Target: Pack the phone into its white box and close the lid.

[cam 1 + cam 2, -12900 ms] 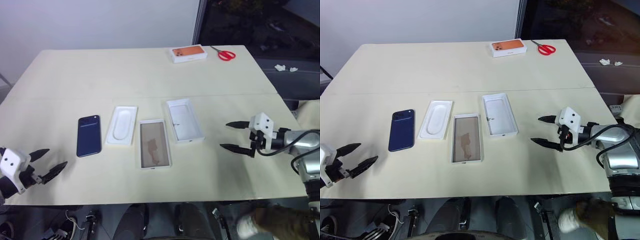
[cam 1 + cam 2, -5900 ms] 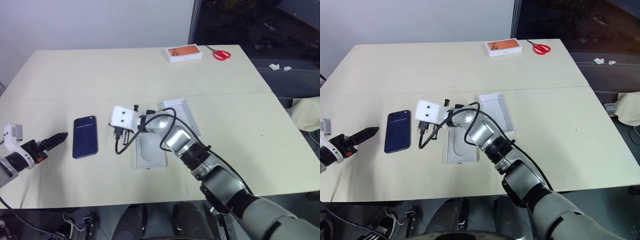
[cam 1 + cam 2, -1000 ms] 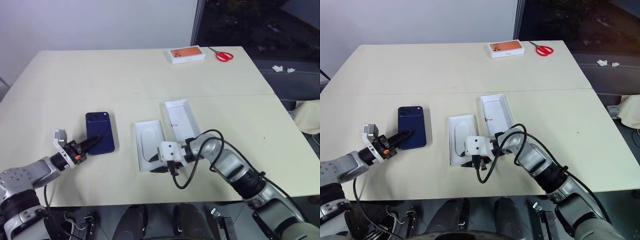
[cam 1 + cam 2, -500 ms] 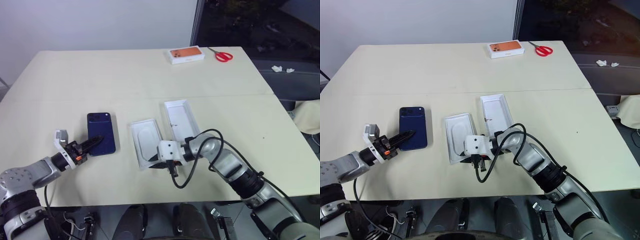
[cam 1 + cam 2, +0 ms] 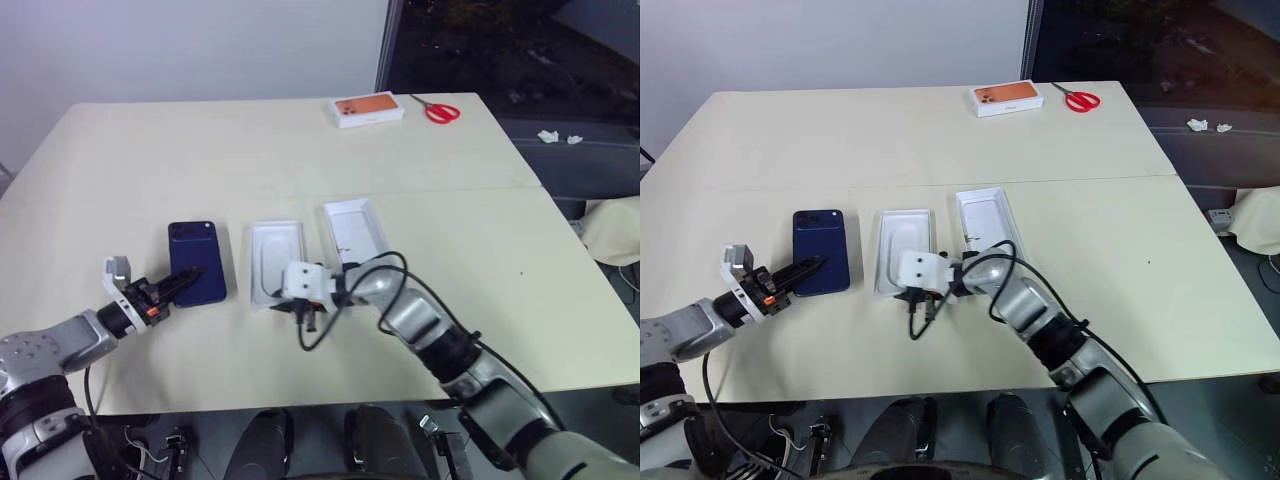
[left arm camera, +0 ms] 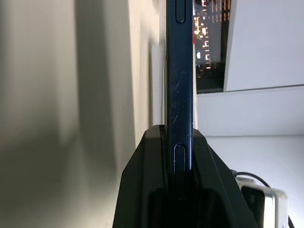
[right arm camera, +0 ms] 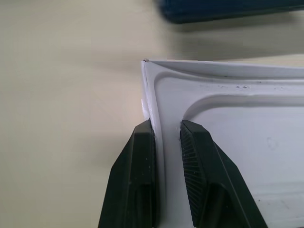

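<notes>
The left gripper (image 5: 178, 287) is closed on the left edge of the phone (image 5: 198, 276); in the left wrist view the phone's thin edge is seen clamped between the two black fingers (image 6: 142, 190). The phone is located just left of the white box (image 5: 275, 264), close to it but apart. The white box, with its moulded insert visible inside, is gripped at its near rim by the right gripper (image 5: 284, 306), one finger (image 7: 137, 190) outside the wall and the other inside. The lid (image 5: 356, 234) lies open-side up, just right of the white box.
</notes>
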Controlling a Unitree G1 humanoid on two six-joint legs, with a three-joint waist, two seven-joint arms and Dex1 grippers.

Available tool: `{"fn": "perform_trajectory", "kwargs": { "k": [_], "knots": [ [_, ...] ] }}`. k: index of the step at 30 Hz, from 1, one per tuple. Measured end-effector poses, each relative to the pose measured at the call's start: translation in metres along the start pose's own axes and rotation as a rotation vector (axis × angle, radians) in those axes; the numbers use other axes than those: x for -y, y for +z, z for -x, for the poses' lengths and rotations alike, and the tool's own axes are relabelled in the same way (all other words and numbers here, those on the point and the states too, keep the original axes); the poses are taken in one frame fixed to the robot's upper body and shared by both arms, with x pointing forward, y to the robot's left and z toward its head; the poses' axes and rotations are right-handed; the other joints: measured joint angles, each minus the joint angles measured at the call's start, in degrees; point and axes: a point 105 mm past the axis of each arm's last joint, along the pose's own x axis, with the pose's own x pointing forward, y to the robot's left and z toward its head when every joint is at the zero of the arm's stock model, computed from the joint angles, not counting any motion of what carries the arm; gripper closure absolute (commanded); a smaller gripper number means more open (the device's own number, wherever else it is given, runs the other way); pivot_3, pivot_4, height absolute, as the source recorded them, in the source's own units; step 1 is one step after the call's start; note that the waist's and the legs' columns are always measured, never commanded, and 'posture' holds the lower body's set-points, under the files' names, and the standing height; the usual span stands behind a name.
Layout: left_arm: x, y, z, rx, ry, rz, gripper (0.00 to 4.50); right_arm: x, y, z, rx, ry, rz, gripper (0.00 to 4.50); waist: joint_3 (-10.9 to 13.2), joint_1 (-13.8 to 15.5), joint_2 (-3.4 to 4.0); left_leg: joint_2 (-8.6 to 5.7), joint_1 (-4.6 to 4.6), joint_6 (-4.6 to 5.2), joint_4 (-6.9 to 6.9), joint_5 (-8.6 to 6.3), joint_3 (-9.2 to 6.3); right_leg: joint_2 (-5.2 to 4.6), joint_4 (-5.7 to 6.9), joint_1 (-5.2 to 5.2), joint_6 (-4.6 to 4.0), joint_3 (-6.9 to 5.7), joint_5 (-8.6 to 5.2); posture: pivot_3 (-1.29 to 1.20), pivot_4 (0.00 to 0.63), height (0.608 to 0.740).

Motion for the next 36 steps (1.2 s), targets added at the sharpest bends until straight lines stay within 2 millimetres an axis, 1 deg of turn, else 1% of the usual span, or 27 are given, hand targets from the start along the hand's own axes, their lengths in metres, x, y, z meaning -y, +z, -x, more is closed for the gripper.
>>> {"fn": "perform_trajectory", "kwargs": {
  "k": [5, 8, 11, 16, 19, 20, 21, 24, 25, 27, 29, 30, 31, 32, 36],
  "knots": [
    [0.011, 0.022, 0.008, 0.055, -0.002, -0.044, 4.50, 0.001, 0.006, -0.010, -0.011, -0.022, 0.005, 3.84, -0.01, -0.57, -0.05, 0.00, -0.02, 0.00, -0.03, 0.00, 0.00, 0.00, 0.00, -0.03, 0.00, 0.00, 0.00, 0.00, 0.150, 0.740],
    [0.017, 0.030, 0.010, 0.076, -0.016, -0.063, 4.50, 0.001, 0.007, -0.011, -0.009, -0.016, -0.007, 2.83, -0.01, -0.78, -0.05, 0.00, -0.02, 0.00, -0.04, 0.00, 0.00, 0.01, 0.00, -0.04, 0.00, 0.00, 0.00, 0.00, 0.150, 0.740],
    [0.017, 0.030, 0.010, 0.077, -0.028, -0.057, 4.50, -0.003, 0.002, -0.009, -0.023, 0.018, -0.008, 1.34, 0.00, -0.79, -0.05, -0.01, -0.04, 0.00, -0.04, 0.00, 0.00, 0.01, -0.01, -0.04, 0.00, 0.00, 0.00, 0.00, 0.150, 0.740],
    [0.016, 0.029, 0.011, 0.077, -0.034, -0.052, 4.50, -0.006, 0.000, 0.001, -0.035, 0.062, 0.004, 1.34, 0.00, -0.68, -0.06, -0.01, -0.07, 0.00, -0.02, 0.00, 0.00, 0.00, -0.01, -0.05, 0.00, 0.00, 0.00, 0.00, 0.150, 0.740],
    [0.016, 0.029, 0.011, 0.078, -0.035, -0.051, 4.50, -0.006, 0.004, 0.009, -0.008, 0.099, -0.054, 1.34, 0.02, -0.68, -0.08, -0.01, -0.11, 0.01, -0.02, 0.00, 0.00, 0.00, -0.01, -0.07, 0.00, 0.00, 0.00, 0.00, 0.150, 0.740],
    [0.016, 0.029, 0.011, 0.078, -0.036, -0.051, 4.50, -0.003, 0.006, 0.013, 0.006, 0.101, -0.075, 1.34, 0.02, -0.69, -0.08, -0.01, -0.12, 0.01, -0.02, 0.00, 0.00, 0.00, -0.01, -0.09, 0.00, 0.00, 0.00, 0.00, 0.150, 0.740],
    [0.015, 0.029, 0.011, 0.079, -0.034, -0.050, 4.50, 0.004, 0.012, 0.018, 0.028, 0.093, -0.094, 1.34, 0.03, -0.71, -0.08, -0.01, -0.13, 0.00, -0.02, 0.00, 0.00, 0.00, 0.00, -0.12, 0.00, 0.00, 0.00, 0.00, 0.150, 0.740],
    [0.015, 0.028, 0.010, 0.079, -0.034, -0.052, 4.50, 0.023, 0.030, 0.027, 0.075, 0.050, -0.082, 1.34, 0.03, -0.92, -0.08, 0.00, -0.15, 0.00, -0.07, 0.00, 0.00, 0.00, 0.01, -0.18, 0.00, 0.01, 0.00, 0.00, 0.150, 0.740],
    [0.014, 0.029, 0.010, 0.080, -0.033, -0.052, 4.50, 0.028, 0.035, 0.029, 0.089, 0.042, -0.086, 1.57, 0.03, -0.92, -0.08, 0.00, -0.16, 0.00, -0.07, 0.00, 0.00, 0.00, 0.01, -0.20, 0.00, 0.01, 0.00, 0.00, 0.150, 0.740],
    [0.012, 0.028, 0.010, 0.081, -0.031, -0.044, 4.50, 0.038, 0.042, 0.028, 0.132, 0.018, -0.143, 2.19, 0.03, -0.94, -0.08, 0.00, -0.18, 0.00, -0.06, 0.00, 0.01, 0.00, 0.01, -0.21, 0.00, 0.01, 0.00, 0.00, 0.150, 0.740],
    [0.012, 0.027, 0.009, 0.075, -0.028, -0.041, 4.50, 0.045, 0.045, 0.023, 0.159, -0.005, -0.184, 3.19, 0.03, -0.87, -0.08, 0.00, -0.22, 0.00, -0.05, 0.00, 0.01, 0.00, 0.02, -0.23, -0.01, 0.01, 0.00, 0.00, 0.150, 0.740],
    [0.011, 0.027, 0.009, 0.075, -0.027, -0.040, 4.50, 0.048, 0.044, 0.018, 0.158, -0.024, -0.184, 3.81, 0.02, -0.88, -0.09, 0.00, -0.22, 0.00, -0.04, 0.00, 0.01, 0.00, 0.02, -0.24, -0.01, 0.01, 0.00, 0.00, 0.150, 0.740],
    [0.011, 0.027, 0.008, 0.074, -0.028, -0.040, 4.50, 0.051, 0.041, 0.014, 0.149, -0.045, -0.183, 4.23, 0.02, -0.87, -0.09, 0.00, -0.23, 0.00, -0.04, 0.00, 0.02, 0.00, 0.02, -0.25, -0.01, 0.02, 0.00, 0.00, 0.150, 0.740],
    [0.011, 0.027, 0.008, 0.074, -0.029, -0.040, 4.50, 0.053, 0.035, 0.008, 0.128, -0.074, -0.173, 4.44, 0.02, -0.89, -0.09, -0.01, -0.23, 0.00, -0.04, 0.00, 0.03, 0.00, 0.02, -0.25, -0.01, 0.02, 0.00, 0.00, 0.150, 0.740],
    [0.011, 0.024, 0.006, 0.068, -0.036, -0.031, 4.50, 0.054, 0.011, -0.010, 0.043, -0.144, -0.174, 4.44, 0.02, -0.88, -0.08, -0.01, -0.28, -0.02, -0.01, 0.01, 0.03, 0.00, 0.05, -0.30, -0.01, 0.03, 0.00, 0.00, 0.150, 0.740]
  ]
}}
